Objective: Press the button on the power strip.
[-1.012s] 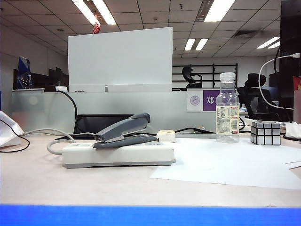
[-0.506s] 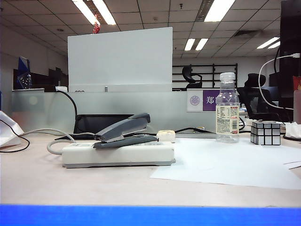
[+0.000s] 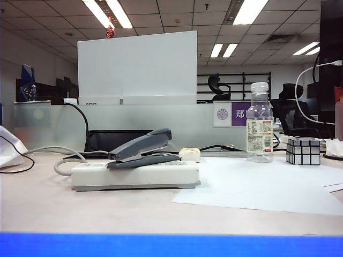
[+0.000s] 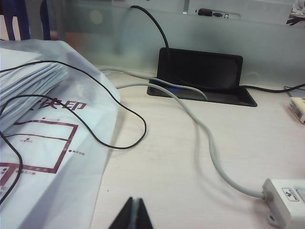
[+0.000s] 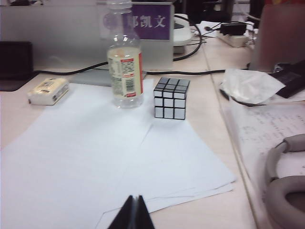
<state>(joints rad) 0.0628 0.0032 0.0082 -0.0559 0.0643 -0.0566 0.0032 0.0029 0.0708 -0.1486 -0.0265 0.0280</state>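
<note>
The white power strip (image 3: pixel 134 175) lies left of centre on the table, and its grey cable (image 3: pixel 61 160) curls off its left end. A grey stapler (image 3: pixel 142 149) rests on top of it. From this low angle the button is hidden. In the left wrist view only the strip's cable end (image 4: pixel 287 202) shows, with the cable (image 4: pixel 209 143) leading away from it. My left gripper (image 4: pixel 134 199) is shut and empty over bare table, well short of that end. Shut and empty too, my right gripper (image 5: pixel 135 196) hangs over white paper (image 5: pixel 81 152). Neither gripper shows in the exterior view.
A clear bottle (image 3: pixel 259 123) and a mirror cube (image 3: pixel 303 151) stand at the right, and a small cream block (image 3: pixel 189 155) sits behind the strip. A plastic bag of papers (image 4: pixel 38 119) with a thin black wire lies beside my left gripper. A black desk socket box (image 4: pixel 200 74) sits at the back.
</note>
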